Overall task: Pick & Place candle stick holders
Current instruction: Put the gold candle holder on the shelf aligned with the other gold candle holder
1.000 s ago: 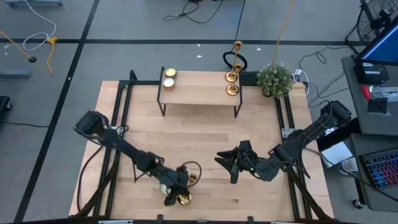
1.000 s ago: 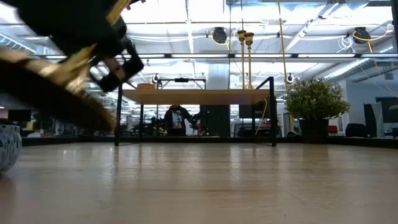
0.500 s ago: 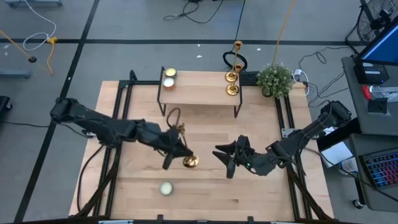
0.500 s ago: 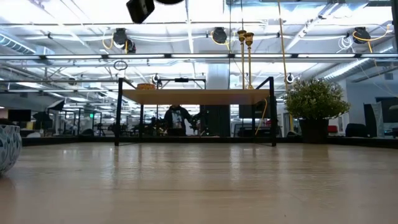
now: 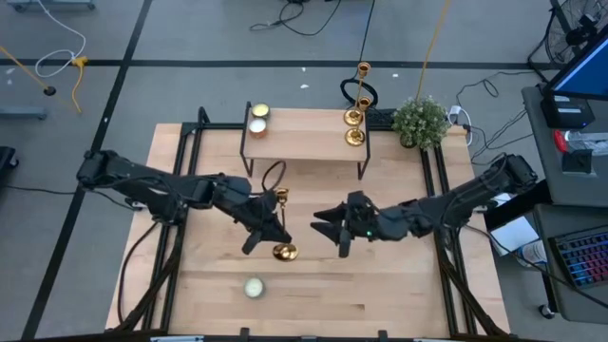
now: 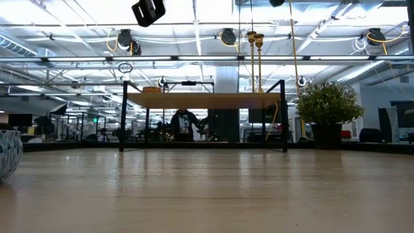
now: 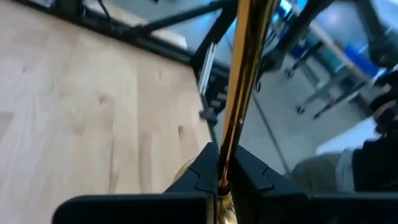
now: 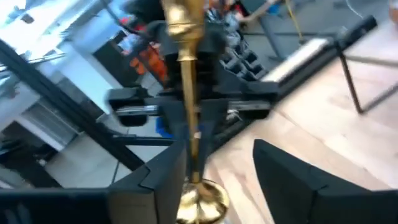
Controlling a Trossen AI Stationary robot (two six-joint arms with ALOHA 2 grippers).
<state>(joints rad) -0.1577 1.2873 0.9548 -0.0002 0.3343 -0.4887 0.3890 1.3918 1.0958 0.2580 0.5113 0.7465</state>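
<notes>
Overhead, mid-table: left gripper [image 5: 264, 226] clamped on one brass holder [image 5: 282, 228] — held off the wood, base [image 5: 284, 252] toward the near edge, cup top [image 5: 280, 197] toward the shelf. Its wrist camera shows the gold stem [image 7: 239, 93] running out from between the two dark fingers [image 7: 199, 173], pinched tight.

Right gripper [image 5: 334, 225] sits just beside that holder, on its right, fingers spread and touching nothing. Its wrist camera looks past the parted fingers [image 8: 158, 177] at the same holder [image 8: 188, 106], stem standing in the gap between them, round base [image 8: 200, 200] low, not gripped on this side.

Count of holders: three. One in the left gripper; two more at the right end of the shelf [image 5: 304, 142], a short one [image 5: 354, 136] and a taller one [image 5: 362, 71], close together. Level view shows the pair's tops [image 6: 255, 39] above the shelf [image 6: 207, 99].

Disc candles: three. Two at the shelf's left end [image 5: 257, 119], touching or nearly so; one [image 5: 253, 287] alone on the table [image 5: 399, 294] near the front edge, below the held holder.

One potted plant [image 5: 419, 121] at the back right corner, just beside the shelf. The lone table candle's patterned jar [image 6: 9, 152] at the left edge of the level view. One person [image 6: 184, 123] far back in the room, seen under the shelf.
</notes>
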